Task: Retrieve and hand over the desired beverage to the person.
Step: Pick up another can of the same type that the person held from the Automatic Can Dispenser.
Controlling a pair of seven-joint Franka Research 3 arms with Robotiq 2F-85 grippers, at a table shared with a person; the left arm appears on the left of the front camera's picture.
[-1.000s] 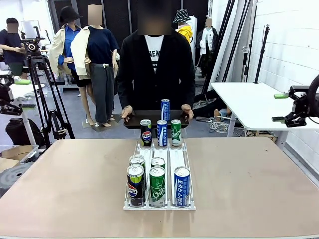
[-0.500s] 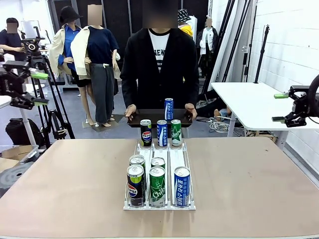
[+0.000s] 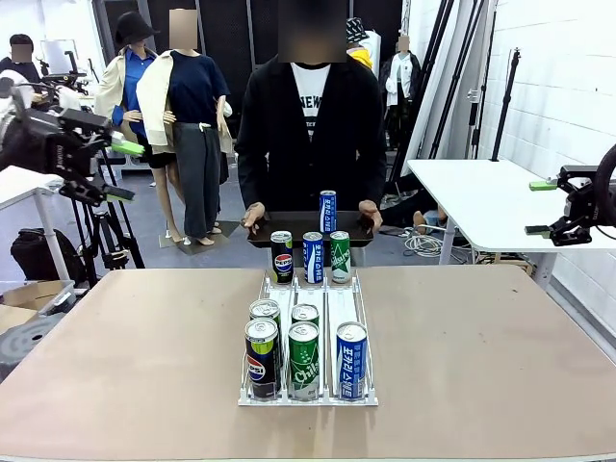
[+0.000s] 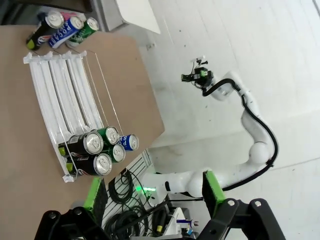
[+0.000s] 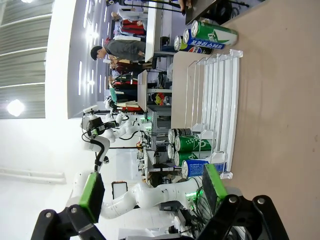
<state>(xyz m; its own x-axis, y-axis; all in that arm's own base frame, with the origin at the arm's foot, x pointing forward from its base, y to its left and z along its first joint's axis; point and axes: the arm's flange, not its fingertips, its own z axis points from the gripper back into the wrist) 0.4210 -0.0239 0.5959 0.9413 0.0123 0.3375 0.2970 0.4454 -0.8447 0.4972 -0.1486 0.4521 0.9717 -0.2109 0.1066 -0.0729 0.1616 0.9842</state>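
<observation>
The left end effector (image 3: 123, 170) hangs raised at the left side, well apart from the drinks, with its fingers pointing toward the middle. The fingers stand wide apart and nothing is between them. In the left wrist view the green pads (image 4: 95, 192) have only free space between them, and the worktop (image 4: 20, 165) lies farther off.

The right end effector (image 3: 539, 207) is far at the right side, off the worktop and in front of a white side table (image 3: 481, 188). Its fingers are also apart and hold nothing.

In the middle of the worktop lies a clear rack (image 3: 330, 300) with three lanes that run from the robot's side to the far side. Five cans (image 3: 304, 359) stand upright at its near end: a Pepsi, a green and a blue one in front, and one more behind the Pepsi and one behind the green. The middle of the lanes is bare. At the far end of the rack three cans (image 3: 313, 256) stand upright side by side: a Pepsi, a blue and a green one.

The person (image 3: 308, 125) stands at the far side of the worktop, just behind these three. Both hands (image 3: 252, 214) hold a dark tray (image 3: 289, 231) by its ends. One blue can (image 3: 328, 212) stands upright on the tray, a little right of its middle.
</observation>
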